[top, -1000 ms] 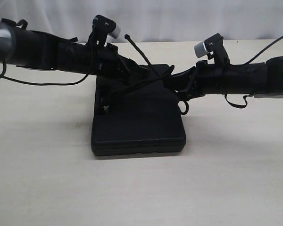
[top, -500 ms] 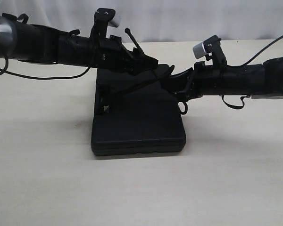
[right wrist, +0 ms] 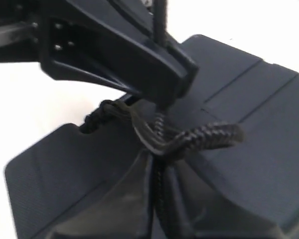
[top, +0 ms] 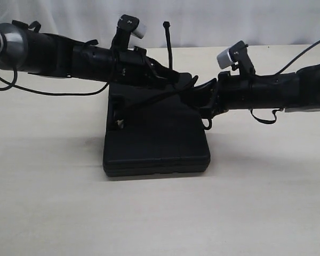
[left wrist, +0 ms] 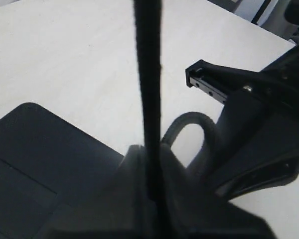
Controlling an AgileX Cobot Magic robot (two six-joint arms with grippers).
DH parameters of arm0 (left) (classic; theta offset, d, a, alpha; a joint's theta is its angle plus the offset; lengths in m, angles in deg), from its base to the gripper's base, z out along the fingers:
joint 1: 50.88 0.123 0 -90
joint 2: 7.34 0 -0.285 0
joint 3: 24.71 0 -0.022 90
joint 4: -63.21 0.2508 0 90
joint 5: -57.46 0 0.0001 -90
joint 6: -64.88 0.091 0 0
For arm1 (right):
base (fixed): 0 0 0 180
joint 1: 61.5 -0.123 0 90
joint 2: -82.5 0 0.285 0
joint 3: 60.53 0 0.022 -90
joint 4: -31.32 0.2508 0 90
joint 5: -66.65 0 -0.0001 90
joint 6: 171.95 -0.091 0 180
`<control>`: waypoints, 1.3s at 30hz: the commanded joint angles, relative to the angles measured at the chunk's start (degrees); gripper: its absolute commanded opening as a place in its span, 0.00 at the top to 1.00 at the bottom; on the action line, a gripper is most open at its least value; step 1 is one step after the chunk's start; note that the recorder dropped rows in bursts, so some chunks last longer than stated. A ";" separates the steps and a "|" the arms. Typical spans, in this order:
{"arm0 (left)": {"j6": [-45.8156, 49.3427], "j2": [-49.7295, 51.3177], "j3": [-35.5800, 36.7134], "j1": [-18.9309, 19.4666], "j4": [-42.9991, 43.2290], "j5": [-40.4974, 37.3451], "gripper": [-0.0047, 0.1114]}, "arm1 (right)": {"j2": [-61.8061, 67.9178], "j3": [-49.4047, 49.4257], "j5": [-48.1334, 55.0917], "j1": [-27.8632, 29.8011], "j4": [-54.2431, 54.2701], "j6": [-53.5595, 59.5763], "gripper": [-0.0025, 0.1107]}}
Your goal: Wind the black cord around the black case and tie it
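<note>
Reaching in from the desk's (top: pixel 53 202) left edge, the left gripper (top: pixel 170 76) had just clamped down. Its jaws had stood spread a second earlier; we now found them pressed together on the black cord (top: pixel 169 48), pinching it just below its free end. That end had leaned toward the left edge a moment before and now stood upright above the jaws. The gripper itself had edged rightward, closer to its partner.

Beneath them the black case (top: pixel 157 144) had not moved. It lay flat on the desk, about midway between the left and right edges, with its far end under the two arms. A strand of cord ran slantwise across the lid from the case's left side up toward the grippers.

Coming in from the right edge, the right gripper (top: pixel 196 95) kept its jaws pressed together on another stretch of the same cord. In the right wrist view, a braided length bent sharply out from between them and a small loop lay just beside it. The two grippers sat just beside each other above the far part of the lid.

With both arms now pinching the cord, we judged that the wrap was in place and the tying had begun. The next move would likely call for crossing the upright end over the strand held on the right and drawing it through. We could not tell whether any knot had yet formed.
</note>
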 commanded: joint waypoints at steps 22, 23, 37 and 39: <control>2.74 -2.57 -6.65 0.08 -0.65 -0.47 0.96 | -9.10 0.85 -19.52 0.03 -13.83 -4.62 0.52; 3.24 -3.08 -6.65 0.08 -0.65 -0.47 0.96 | -9.39 0.85 -19.52 0.03 -14.11 -5.16 0.52; 3.28 -5.12 -6.65 -0.02 5.38 -3.40 0.96 | -9.85 0.74 -11.45 0.03 0.96 -4.26 0.52; 5.59 -5.12 -6.65 -0.02 3.67 -6.63 0.96 | -8.80 0.74 -11.68 0.03 2.51 -2.84 0.52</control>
